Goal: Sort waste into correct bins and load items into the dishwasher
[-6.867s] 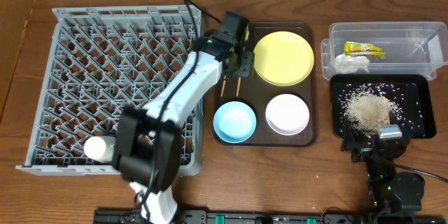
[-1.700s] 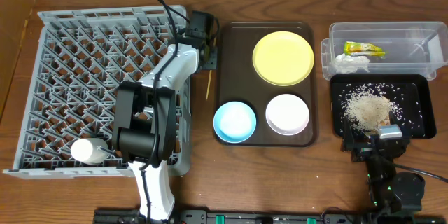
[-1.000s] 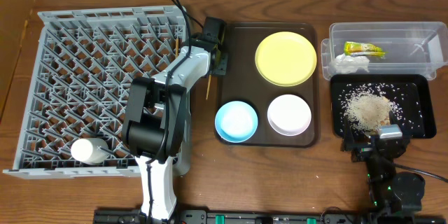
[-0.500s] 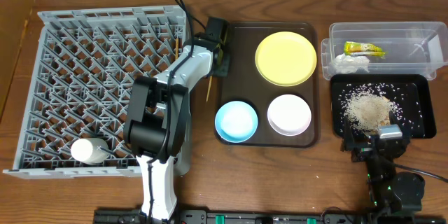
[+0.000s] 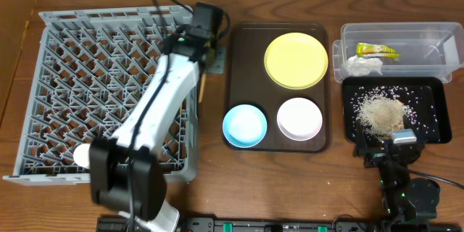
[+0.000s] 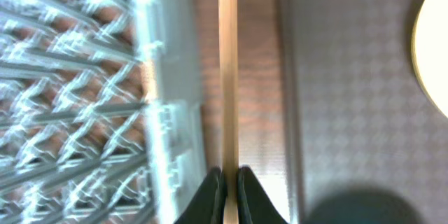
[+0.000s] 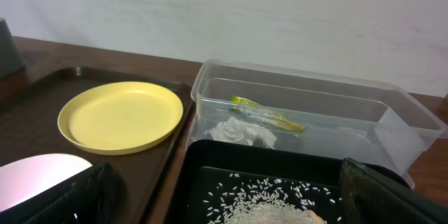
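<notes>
The wrapper [image 5: 377,51] is binned, cup [image 5: 83,154] racked lower left. The left fingers [image 6: 212,190] pinch a chopstick [image 6: 227,77] beside the dish rack's [image 5: 87,72] upper-right edge, and the right fingers [image 7: 77,192] gape empty. The plate [image 5: 293,59], blue bowl [image 5: 243,125] and white bowl [image 5: 299,118] wait.

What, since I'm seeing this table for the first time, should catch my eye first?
The big grey rack fills the left side, and the left gripper at its right edge pinches a wooden chopstick. In the middle, a brown tray holds a yellow plate, a blue bowl and a white bowl; on the far right, a heap of rice lies in a black tray.
</notes>
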